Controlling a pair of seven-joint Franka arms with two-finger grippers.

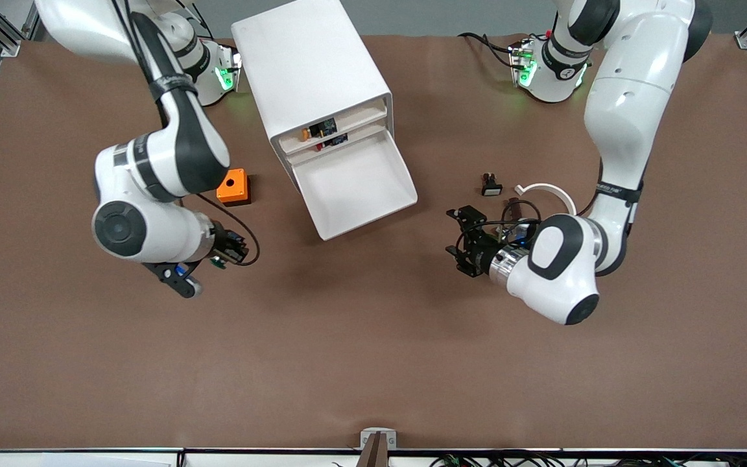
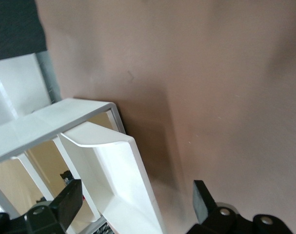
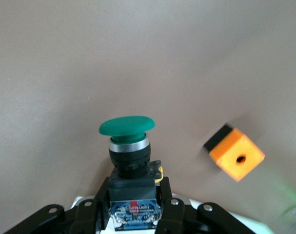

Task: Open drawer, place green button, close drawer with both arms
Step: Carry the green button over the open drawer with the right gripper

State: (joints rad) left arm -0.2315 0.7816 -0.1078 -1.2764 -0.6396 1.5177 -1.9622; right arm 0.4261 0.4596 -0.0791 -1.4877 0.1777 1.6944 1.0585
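Note:
The white cabinet (image 1: 308, 58) stands toward the right arm's end of the table. Its drawer (image 1: 354, 188) is pulled out, tilted down and empty. My right gripper (image 1: 232, 250) hangs over the bare table, nearer the front camera than the orange cube. In the right wrist view it (image 3: 133, 190) is shut on the black-and-blue body of the green-capped button (image 3: 127, 126). My left gripper (image 1: 458, 237) is open and empty, well above the table beside the drawer. In the left wrist view its fingers (image 2: 69, 204) stand wide apart, with the drawer (image 2: 108, 170) ahead of them.
The orange cube with a hole (image 1: 234, 187) lies beside the cabinet and shows in the right wrist view (image 3: 235, 155). A black switch with a white face (image 1: 491, 185) and a white curved piece (image 1: 545, 190) lie near the left arm. The upper tiers hold small parts (image 1: 321, 133).

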